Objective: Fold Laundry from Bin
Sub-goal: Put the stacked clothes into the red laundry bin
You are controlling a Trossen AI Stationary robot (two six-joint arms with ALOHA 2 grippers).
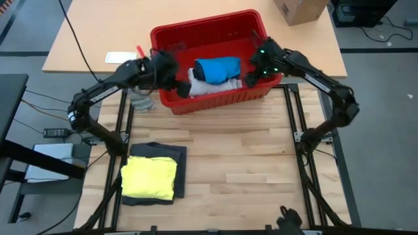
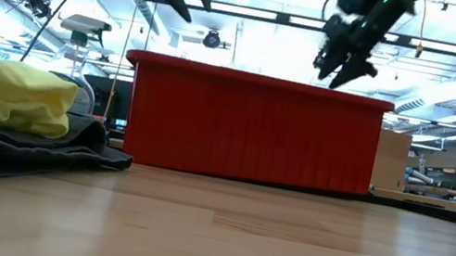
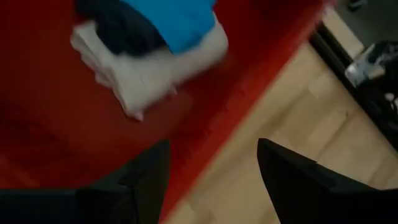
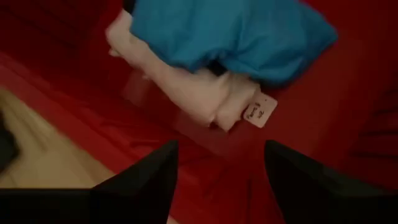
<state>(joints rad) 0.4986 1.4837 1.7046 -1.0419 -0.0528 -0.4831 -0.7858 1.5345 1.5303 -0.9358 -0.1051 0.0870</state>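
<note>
The red bin [image 1: 171, 34] stands at the table's far side. Inside it a blue garment with dark trim [image 1: 219, 67] lies on a white garment [image 1: 206, 86]; both show in the left wrist view [image 3: 180, 18] and the right wrist view [image 4: 236, 31]. A folded yellow garment [image 1: 149, 177] lies on a dark grey garment [image 1: 166, 151] at the near left. My left gripper [image 1: 179, 87] hovers open over the bin's left near part. My right gripper [image 1: 251, 77] hovers open over the bin's right part. Both are empty.
A brown cardboard box [image 1: 299, 9] stands at the far right on the tan table behind. A clear spray bottle stands left of the bin. The wooden tabletop [image 1: 241, 163] spreads near the bin. In the low view the bin's wall [image 2: 251, 127] blocks the far side.
</note>
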